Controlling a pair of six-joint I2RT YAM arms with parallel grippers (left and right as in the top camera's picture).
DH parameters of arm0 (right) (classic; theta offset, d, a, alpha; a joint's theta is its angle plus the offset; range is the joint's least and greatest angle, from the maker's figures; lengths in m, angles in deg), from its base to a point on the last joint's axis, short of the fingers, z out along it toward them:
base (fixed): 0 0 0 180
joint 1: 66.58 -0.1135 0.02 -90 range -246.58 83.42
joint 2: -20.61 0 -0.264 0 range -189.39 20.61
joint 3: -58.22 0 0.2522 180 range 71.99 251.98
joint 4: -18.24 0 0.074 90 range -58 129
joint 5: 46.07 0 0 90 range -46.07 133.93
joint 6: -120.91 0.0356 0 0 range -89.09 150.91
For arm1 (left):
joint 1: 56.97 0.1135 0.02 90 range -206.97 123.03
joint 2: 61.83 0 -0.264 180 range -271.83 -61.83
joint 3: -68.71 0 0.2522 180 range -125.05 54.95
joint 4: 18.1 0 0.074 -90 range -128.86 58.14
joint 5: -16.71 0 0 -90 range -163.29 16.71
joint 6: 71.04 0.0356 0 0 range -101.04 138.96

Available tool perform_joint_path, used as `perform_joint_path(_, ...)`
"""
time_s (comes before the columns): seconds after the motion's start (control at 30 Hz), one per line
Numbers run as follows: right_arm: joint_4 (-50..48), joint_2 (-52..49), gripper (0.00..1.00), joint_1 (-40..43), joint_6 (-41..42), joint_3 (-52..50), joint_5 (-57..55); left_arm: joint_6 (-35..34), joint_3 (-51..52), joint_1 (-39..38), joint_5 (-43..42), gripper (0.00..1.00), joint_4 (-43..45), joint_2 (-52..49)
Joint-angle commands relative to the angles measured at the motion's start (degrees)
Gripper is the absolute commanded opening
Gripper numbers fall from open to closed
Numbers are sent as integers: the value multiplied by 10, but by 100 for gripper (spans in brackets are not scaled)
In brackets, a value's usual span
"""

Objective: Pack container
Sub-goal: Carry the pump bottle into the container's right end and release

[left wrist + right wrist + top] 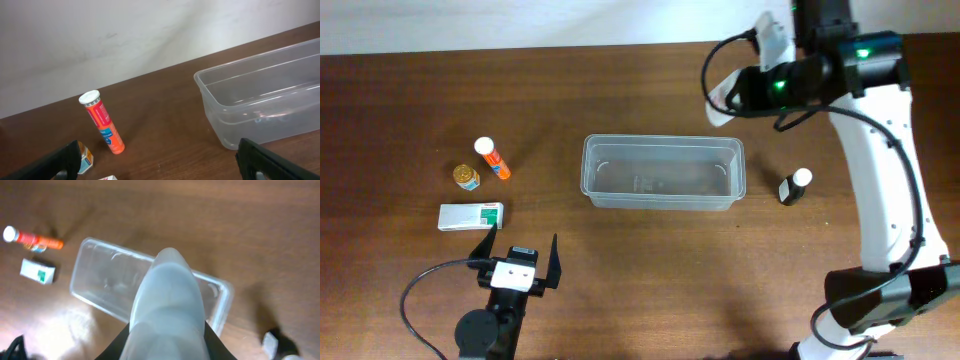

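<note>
Closest to the lens: right fingers (167, 300), closed on a pale item high above the bench (400, 100). Below them, clear container (100, 280), empty, long axis side to side. Same tub ahead and right of left fingers (524, 250), spread wide, holding nothing. Just ahead-left of those, green-and-white box (470, 216); farther ahead-left, orange tube (493, 160), standing upright. Likely the left arm's pick. Dark bottle (796, 186) off the container's right end, nearer right fingers; plain from overhead, absent from left wrist view. Small jar (467, 177) beside the tube.
</note>
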Motion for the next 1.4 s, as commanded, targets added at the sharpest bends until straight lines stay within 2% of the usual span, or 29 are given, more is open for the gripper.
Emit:
perform_joint_path(0.0, 9, 5, 24, -30, 38, -6, -58, -1, 4, 4, 4, 99, 1, 5)
perform_joint_path(0.13, 13, 5, 24, -47, 67, -38, -103, -1, 4, 4, 4, 99, 1, 5)
perform_joint_path(0.47, -6, 5, 24, -51, 106, -146, -128, -1, 4, 4, 4, 99, 1, 5)
perform_joint_path(0.8, -71, 5, 24, -51, 121, -259, -130, -1, 4, 4, 4, 99, 1, 5)
perform_joint_path(1.03, -158, 5, 24, -51, 121, -345, -130, -1, 4, 4, 4, 99, 1, 5)
perform_joint_path(1.37, -248, 5, 24, -51, 118, -408, -132, -1, 4, 4, 4, 99, 1, 5)
